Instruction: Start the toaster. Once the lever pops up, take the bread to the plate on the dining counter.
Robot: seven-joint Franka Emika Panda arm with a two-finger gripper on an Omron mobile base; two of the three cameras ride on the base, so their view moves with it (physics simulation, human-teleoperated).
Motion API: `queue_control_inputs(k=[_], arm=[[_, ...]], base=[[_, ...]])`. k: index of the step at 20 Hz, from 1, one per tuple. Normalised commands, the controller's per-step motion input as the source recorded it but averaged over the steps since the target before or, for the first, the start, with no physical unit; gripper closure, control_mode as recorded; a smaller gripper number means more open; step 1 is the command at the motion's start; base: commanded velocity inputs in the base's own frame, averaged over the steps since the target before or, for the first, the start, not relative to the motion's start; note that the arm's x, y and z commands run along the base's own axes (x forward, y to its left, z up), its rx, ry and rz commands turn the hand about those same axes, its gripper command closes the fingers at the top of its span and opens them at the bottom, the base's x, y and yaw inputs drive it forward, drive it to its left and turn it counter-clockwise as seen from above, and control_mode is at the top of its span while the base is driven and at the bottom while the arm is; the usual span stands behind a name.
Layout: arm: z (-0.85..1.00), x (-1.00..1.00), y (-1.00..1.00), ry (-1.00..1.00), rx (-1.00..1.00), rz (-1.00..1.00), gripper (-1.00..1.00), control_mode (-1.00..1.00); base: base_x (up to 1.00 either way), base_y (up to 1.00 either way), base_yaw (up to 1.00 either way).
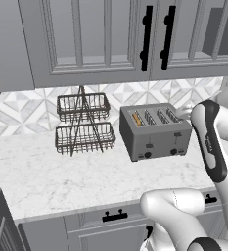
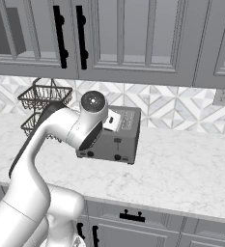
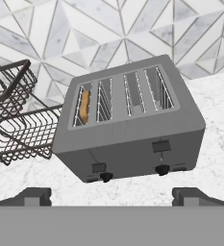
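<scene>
The gripper (image 3: 111,194) is held wide open and empty, just short of the toaster (image 3: 132,144). Ahead and left, the bread (image 3: 84,106) sits in the end slot. Being light, stiff and crumbly, it should be pinched gently across its flat faces.

The toaster (image 1: 154,131) is sitting on the counter (image 1: 61,176) against the backsplash, just right of the wire basket rack (image 1: 83,123). The bread (image 3: 84,106) is standing in its leftmost slot, and cabinets (image 1: 96,39) are hanging above.
</scene>
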Motion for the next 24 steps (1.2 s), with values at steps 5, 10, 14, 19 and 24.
queue_control_inputs(k=[5, 10, 14, 19, 24], arm=[[0.0, 0.0, 0.0, 0.0, 0.0, 0.0, -1.0, -1.0], [0.0, 0.0, 0.0, 0.0, 0.0, 0.0, -1.0, -1.0], [0.0, 0.0, 0.0, 0.0, 0.0, 0.0, -1.0, -1.0], [0.0, 0.0, 0.0, 0.0, 0.0, 0.0, -1.0, -1.0], [0.0, 0.0, 0.0, 0.0, 0.0, 0.0, -1.0, -1.0]], base=[[0.0, 0.0, 0.0], [0.0, 0.0, 0.0], [0.0, 0.0, 0.0], [0.0, 0.0, 0.0], [0.0, 0.0, 0.0]])
